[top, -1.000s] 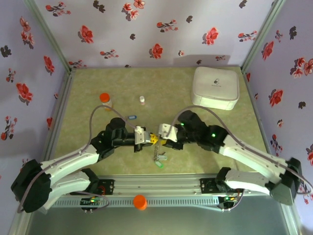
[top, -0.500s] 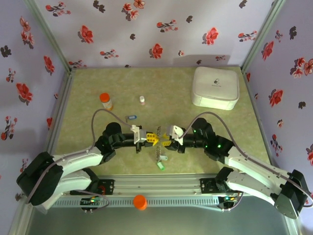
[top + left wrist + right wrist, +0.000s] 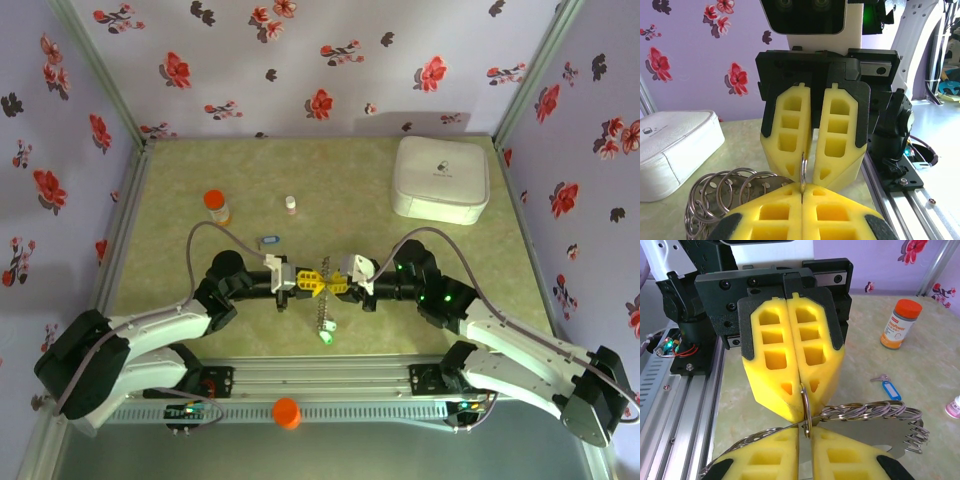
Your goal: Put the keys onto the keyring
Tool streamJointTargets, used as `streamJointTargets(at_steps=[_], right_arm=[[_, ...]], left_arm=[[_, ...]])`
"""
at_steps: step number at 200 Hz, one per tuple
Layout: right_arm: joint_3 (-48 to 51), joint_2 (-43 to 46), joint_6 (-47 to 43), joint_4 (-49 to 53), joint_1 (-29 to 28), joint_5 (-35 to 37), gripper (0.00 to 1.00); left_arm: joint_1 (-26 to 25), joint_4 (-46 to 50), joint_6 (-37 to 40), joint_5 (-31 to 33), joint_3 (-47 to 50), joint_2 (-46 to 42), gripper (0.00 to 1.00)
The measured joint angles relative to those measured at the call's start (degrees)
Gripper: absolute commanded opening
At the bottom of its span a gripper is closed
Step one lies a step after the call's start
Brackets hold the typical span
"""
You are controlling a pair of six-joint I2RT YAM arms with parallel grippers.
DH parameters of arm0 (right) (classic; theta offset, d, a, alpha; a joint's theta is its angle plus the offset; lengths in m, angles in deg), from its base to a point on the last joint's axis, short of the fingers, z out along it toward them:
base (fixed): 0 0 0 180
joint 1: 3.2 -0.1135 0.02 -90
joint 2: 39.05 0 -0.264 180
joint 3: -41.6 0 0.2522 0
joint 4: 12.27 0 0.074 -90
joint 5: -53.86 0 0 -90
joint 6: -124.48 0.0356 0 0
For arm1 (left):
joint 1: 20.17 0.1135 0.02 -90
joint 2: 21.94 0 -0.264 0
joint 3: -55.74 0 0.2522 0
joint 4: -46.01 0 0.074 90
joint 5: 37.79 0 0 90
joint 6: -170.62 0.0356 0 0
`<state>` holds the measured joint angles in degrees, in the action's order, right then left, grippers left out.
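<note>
My left gripper (image 3: 310, 283) and right gripper (image 3: 331, 284) meet tip to tip above the front middle of the table. Between them stands the keyring (image 3: 803, 172), a thin metal ring seen edge-on. My left gripper (image 3: 802, 195) is shut on it. The yellow fingers of my right gripper (image 3: 806, 436) have closed in on the same keyring (image 3: 806, 407) from the far side. A string of linked rings (image 3: 875, 412) hangs from it, with a green key (image 3: 327, 338) at its lower end. A blue key (image 3: 267, 240) lies loose on the table behind my left gripper.
A white rounded box (image 3: 441, 179) sits at the back right. An orange-capped bottle (image 3: 216, 205) and a tiny bottle (image 3: 291, 204) stand at the back left. An orange knob (image 3: 286, 412) is on the front rail (image 3: 400, 380).
Both grippers rose a little and stayed tip to tip. The right gripper's fingers closed in on the ring. The hanging rings and green key shifted slightly.
</note>
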<state>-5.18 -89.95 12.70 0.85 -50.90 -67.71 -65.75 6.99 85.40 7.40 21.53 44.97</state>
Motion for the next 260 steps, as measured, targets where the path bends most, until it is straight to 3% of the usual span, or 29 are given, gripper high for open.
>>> streamJointTargets(at_steps=[64,153,187,228,239,260], right_arm=[[0.0,0.8,-0.3,0.7,0.0,0.3,0.21],[0.0,2.2,0.0,1.2,0.0,1.2,0.19],[0.0,1.9,0.9,-1.0,0.0,0.3,0.15],[0.0,0.6,1.0,-2.0,-0.3,0.0,0.0],[-0.1,0.4,0.8,-2.1,-0.4,0.1,0.0],[-0.5,0.4,0.6,-1.5,-0.6,0.6,0.0]], left_arm=[[0.2,0.0,0.0,-0.3,0.0,0.0,0.0],[0.3,0.0,0.0,-0.3,0.0,0.0,0.0],[0.3,0.0,0.0,-0.3,0.0,0.0,0.0],[0.5,0.1,0.0,-0.4,0.0,0.0,0.0],[0.6,0.1,0.0,-0.5,0.0,0.0,0.0],[0.6,0.1,0.0,-0.2,0.1,0.0,0.2]])
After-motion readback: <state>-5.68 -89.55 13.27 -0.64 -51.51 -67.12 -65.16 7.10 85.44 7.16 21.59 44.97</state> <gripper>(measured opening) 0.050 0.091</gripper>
